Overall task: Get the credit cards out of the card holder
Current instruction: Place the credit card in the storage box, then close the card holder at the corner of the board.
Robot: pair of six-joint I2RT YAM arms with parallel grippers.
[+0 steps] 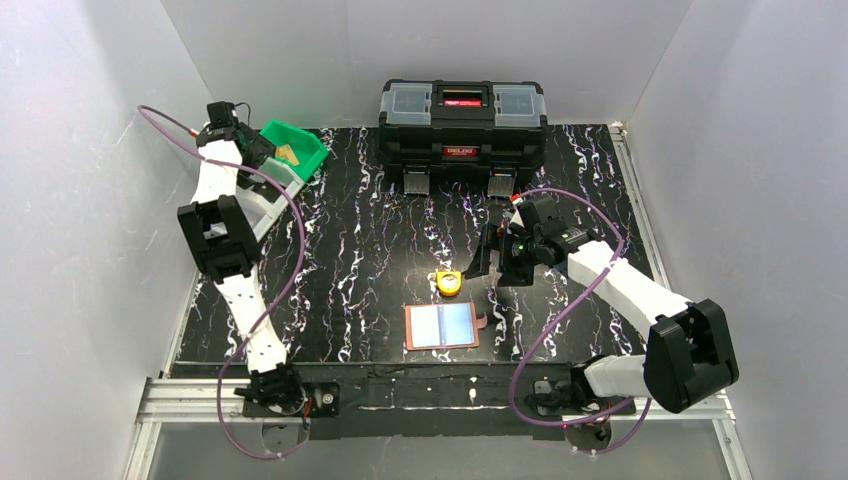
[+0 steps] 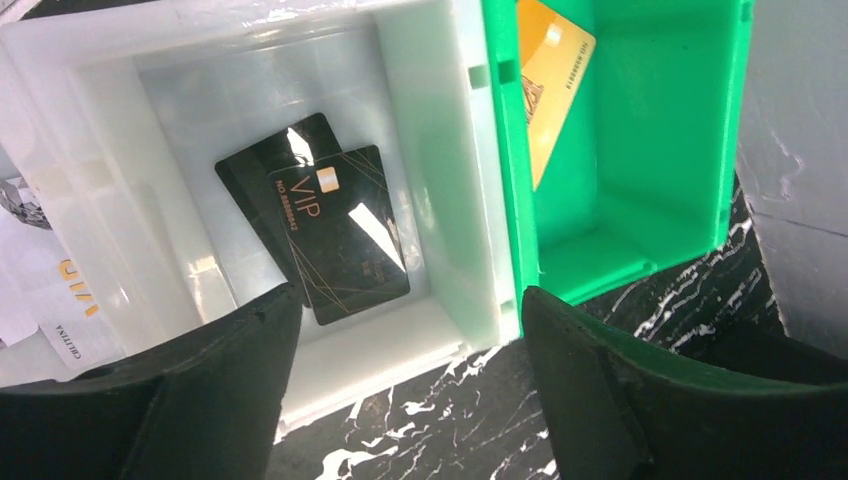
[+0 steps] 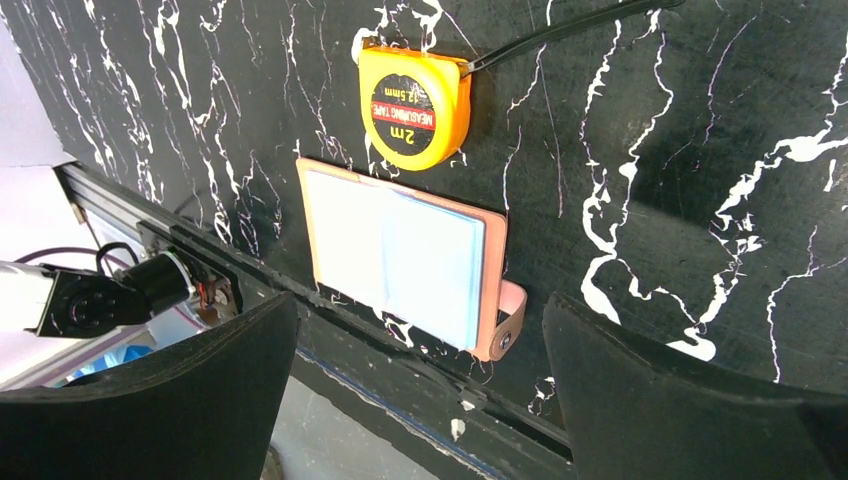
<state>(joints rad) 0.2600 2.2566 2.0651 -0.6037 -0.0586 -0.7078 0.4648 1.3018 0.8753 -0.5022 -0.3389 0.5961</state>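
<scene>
The card holder [image 1: 441, 326] lies open and flat near the table's front edge, with pale bluish sleeves [image 3: 405, 255] facing up and its snap tab [image 3: 505, 325] to one side. Two black credit cards [image 2: 345, 235] lie overlapped in the white bin [image 2: 440, 150]. A gold card [image 2: 548, 80] leans inside the green bin [image 2: 640, 150]. My left gripper [image 2: 410, 300] hangs open above the near rim of the white bin, holding nothing. My right gripper [image 3: 420, 310] is open and empty, hovering above the table behind the card holder [image 1: 490, 268].
A round yellow tape measure [image 1: 449, 283] sits just behind the card holder. A large black toolbox [image 1: 462, 120] stands at the back centre. The green bin [image 1: 295, 148] and the white bin sit side by side at the back left, under my left arm.
</scene>
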